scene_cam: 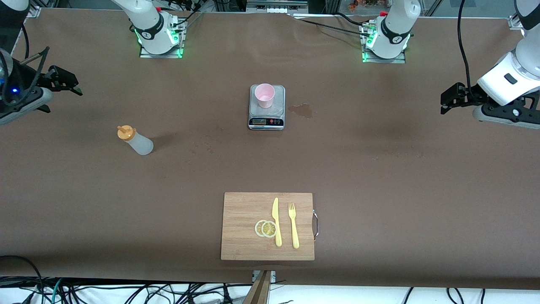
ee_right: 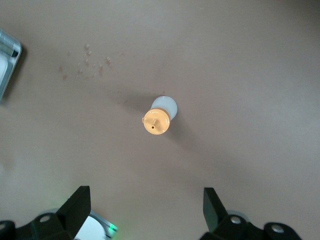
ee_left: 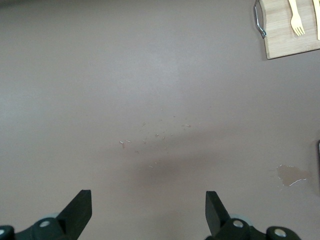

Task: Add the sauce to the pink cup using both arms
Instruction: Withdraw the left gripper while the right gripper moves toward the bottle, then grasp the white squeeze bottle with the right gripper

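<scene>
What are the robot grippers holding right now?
Nothing. The left gripper and right gripper are both open and empty over the table. The sauce bottle stands alone, and the pink cup sits on the scale.

You have a plain brown table [scene_cam: 379, 169] under everything. The pink cup [scene_cam: 265, 95] is pale pink, sitting on a silver-grey scale [scene_cam: 266, 113] with a black display strip. Your sauce bottle [scene_cam: 136, 141] is translucent white with an orange cap. The cutting board [scene_cam: 244, 228] shows light wood grain, carrying a yellow knife [scene_cam: 276, 221], yellow fork [scene_cam: 293, 225] and pale yellow lemon slices [scene_cam: 265, 228].
</scene>
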You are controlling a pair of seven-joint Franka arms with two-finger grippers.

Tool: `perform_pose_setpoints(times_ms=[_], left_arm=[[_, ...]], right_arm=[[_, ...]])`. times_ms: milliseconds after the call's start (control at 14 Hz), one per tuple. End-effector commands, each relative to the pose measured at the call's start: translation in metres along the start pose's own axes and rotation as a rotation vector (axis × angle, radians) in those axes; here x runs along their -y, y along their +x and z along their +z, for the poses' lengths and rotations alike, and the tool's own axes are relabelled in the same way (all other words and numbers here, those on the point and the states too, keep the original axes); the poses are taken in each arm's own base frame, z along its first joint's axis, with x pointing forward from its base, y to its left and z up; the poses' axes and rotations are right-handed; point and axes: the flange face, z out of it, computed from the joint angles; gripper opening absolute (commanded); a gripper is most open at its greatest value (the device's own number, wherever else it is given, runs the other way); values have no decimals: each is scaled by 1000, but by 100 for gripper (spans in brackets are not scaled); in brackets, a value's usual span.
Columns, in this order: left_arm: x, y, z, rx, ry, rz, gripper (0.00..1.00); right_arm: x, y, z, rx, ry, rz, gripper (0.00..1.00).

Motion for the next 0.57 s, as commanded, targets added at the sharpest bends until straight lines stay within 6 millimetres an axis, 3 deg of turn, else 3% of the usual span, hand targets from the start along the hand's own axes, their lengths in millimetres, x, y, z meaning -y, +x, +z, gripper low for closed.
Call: perform_pose_setpoints(times_ms=[0,143,358,501], left_arm=[[6,3,-4,-5,-6,-9,100],[13,4,0,5,-16,-21,100],[2,14,14,29,-22,-10,100],[1,14,7,17,-19,-10,100]], right_arm=[[-8,-1,16,-29,49,-162,100],[-27,-10,30,-83,85,-253,100],[-54,-20,53,-151,162,-397,100],[-74,-24,73,-210,213,-500,100]])
